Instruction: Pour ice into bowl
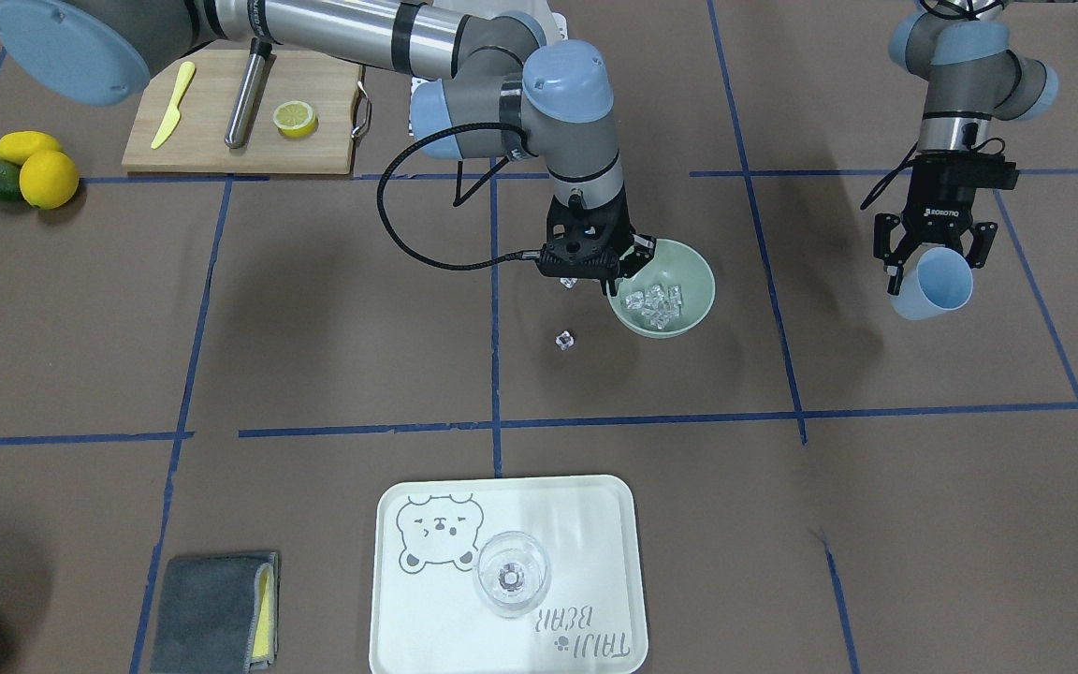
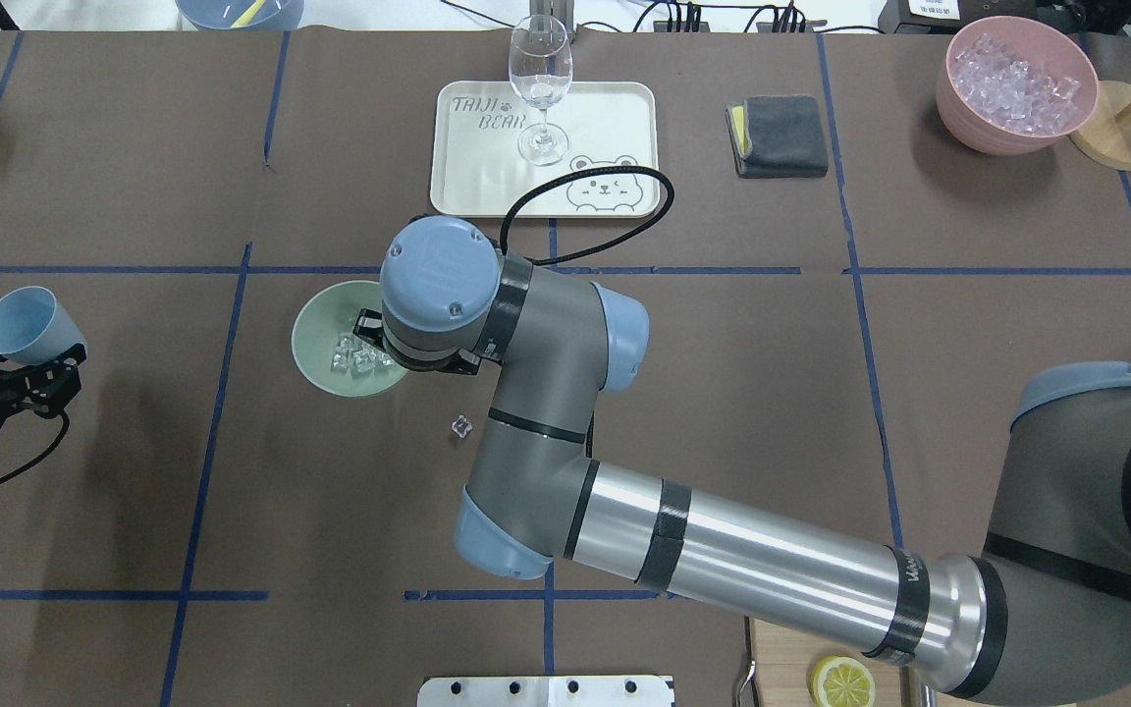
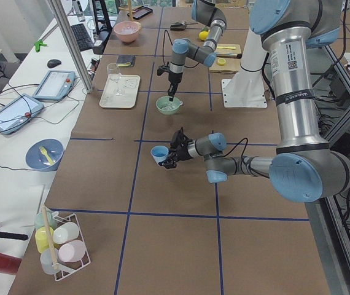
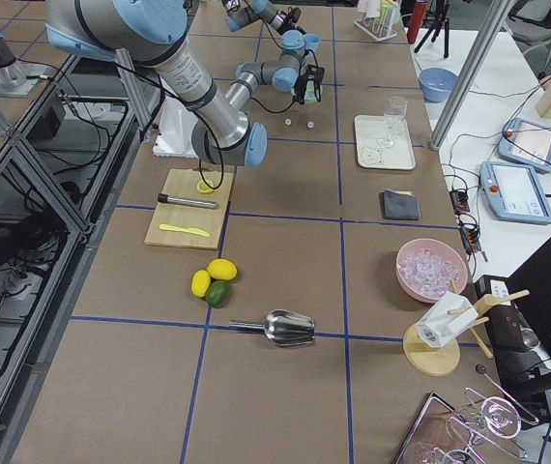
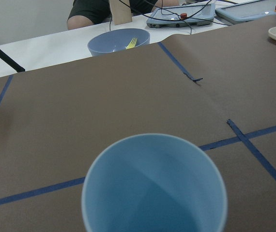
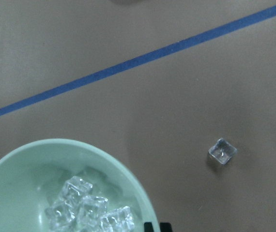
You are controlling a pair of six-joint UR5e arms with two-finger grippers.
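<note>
The pale green bowl [image 1: 689, 271] sits mid-table and holds several clear ice cubes [image 1: 653, 304]; it also shows in the overhead view [image 2: 315, 339] and the right wrist view [image 6: 22, 179]. Two stray ice cubes lie on the table beside it, one also seen from overhead [image 2: 461, 425] and in the right wrist view [image 6: 222, 151]. My right gripper [image 1: 612, 285] stands at the bowl's rim, its fingertips close together on the rim. My left gripper [image 1: 932, 271] is shut on an empty light blue cup [image 5: 153, 186], held tilted, off to the bowl's side.
A white tray [image 1: 595, 524] carries a wine glass [image 1: 511, 573]. A grey cloth [image 1: 211, 613] lies beside it. A cutting board [image 1: 211, 150] with knife and half lemon, whole lemons [image 1: 48, 178], a pink bowl of ice [image 2: 1015, 83] and a metal scoop [image 4: 290, 329] are farther off.
</note>
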